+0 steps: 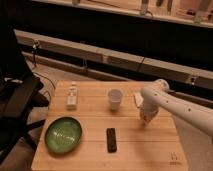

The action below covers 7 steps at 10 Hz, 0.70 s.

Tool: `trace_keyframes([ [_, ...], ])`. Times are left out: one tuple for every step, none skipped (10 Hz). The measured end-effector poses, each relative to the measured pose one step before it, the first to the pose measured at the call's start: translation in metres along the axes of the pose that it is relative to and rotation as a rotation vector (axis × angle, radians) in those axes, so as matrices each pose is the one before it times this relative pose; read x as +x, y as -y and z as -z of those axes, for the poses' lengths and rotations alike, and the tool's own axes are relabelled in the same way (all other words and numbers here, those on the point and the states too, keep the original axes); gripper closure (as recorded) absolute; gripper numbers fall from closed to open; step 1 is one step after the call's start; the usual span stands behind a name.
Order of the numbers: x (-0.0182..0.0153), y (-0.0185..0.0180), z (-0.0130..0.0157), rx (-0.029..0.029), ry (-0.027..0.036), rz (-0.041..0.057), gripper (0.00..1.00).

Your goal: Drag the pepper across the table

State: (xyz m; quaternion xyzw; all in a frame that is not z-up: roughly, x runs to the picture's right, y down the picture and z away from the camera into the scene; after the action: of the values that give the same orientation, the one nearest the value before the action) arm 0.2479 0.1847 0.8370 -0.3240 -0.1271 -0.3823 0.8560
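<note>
The light-wood table (90, 150) has a small dark logo mark (173, 159) at its front right corner. A small pale shaker-like bottle, which looks like the pepper (72, 96), stands at the table's back left. My white arm reaches in from the right. My gripper (146, 119) points down at the tabletop on the right side, right of the white cup (115, 99) and far from the bottle. Nothing shows in the gripper.
A green plate (63, 134) lies at the front left. A black flat bar (111, 139) lies at the front middle. A small white object (137, 98) lies behind the gripper. A dark chair (15, 107) stands left of the table.
</note>
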Motion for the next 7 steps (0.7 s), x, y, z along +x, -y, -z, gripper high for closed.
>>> trace_keyframes([
  [0.00125,0.0016,0.00065,0.0006,-0.00047,0.00121,1.0],
  [0.00097,0.00203,0.00045,0.00075,-0.00081,0.00234,1.0],
  [0.00102,0.00109,0.00068,0.00055,-0.00136,0.00094,1.0],
  [0.00057,0.00041,0.00017,0.0003,-0.00066,0.00048,1.0],
  [0.00065,0.00051,-0.00004,0.00018,-0.00059,0.00052,1.0],
  [0.00055,0.00152,0.00038,0.00103,-0.00074,0.00126,1.0],
  [0.00081,0.0013,0.00072,0.00123,-0.00152,0.00068,1.0],
])
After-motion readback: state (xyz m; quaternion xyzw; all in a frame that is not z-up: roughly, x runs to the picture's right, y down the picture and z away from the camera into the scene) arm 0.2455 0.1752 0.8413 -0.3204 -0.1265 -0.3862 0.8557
